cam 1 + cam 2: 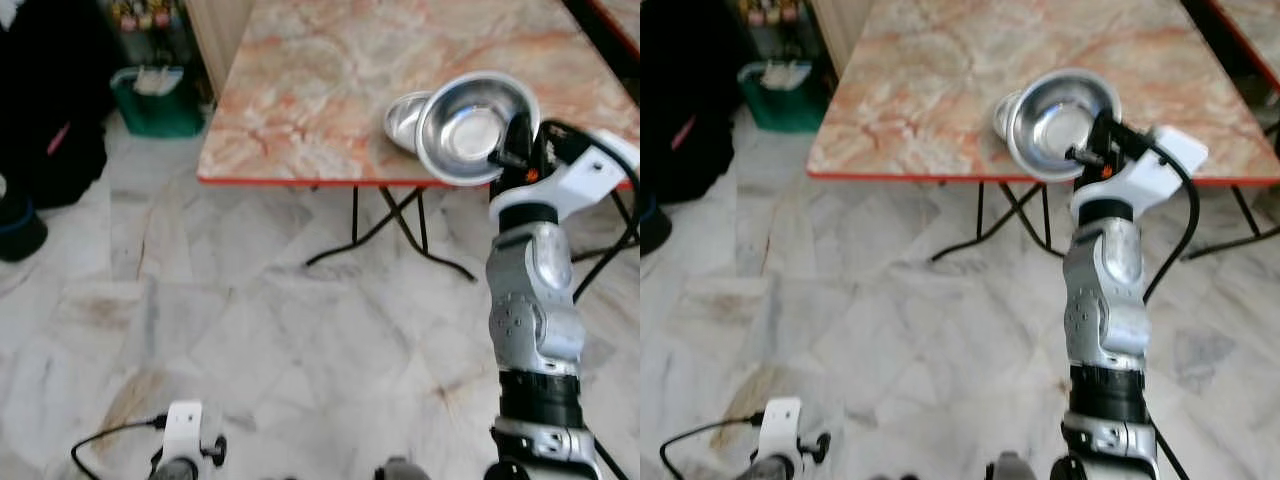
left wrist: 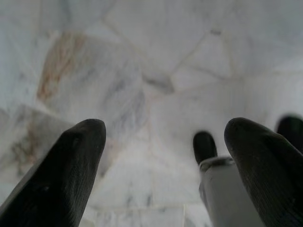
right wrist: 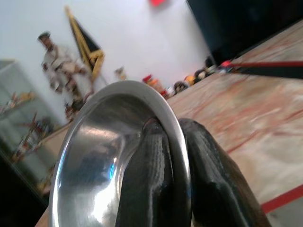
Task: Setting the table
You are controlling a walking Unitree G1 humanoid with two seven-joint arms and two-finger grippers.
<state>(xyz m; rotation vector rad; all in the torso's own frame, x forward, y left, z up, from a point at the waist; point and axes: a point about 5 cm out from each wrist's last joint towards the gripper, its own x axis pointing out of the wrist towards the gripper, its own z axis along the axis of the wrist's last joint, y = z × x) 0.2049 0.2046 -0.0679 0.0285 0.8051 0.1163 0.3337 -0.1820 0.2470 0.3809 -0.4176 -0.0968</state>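
Note:
My right gripper [image 1: 505, 152] is raised at the front edge of the marble-patterned table [image 1: 300, 100] and is shut on the rim of a shiny steel bowl [image 1: 470, 125], tilted up on its side. In the right wrist view the two black fingers [image 3: 156, 184] pinch the steel bowl's rim [image 3: 175, 137]. A second steel bowl [image 1: 403, 118] rests on the table just behind and left of the held one. My left gripper [image 2: 161, 161] hangs low over the floor with its fingers apart and nothing between them.
The table has a red edge [image 1: 290, 181] and black folding legs [image 1: 400, 225]. A green bin [image 1: 155, 100] stands by the far left corner, with dark bags [image 1: 50, 110] beside it. A second table's edge [image 1: 615, 30] shows at the far right. The floor is pale marble tile [image 1: 250, 330].

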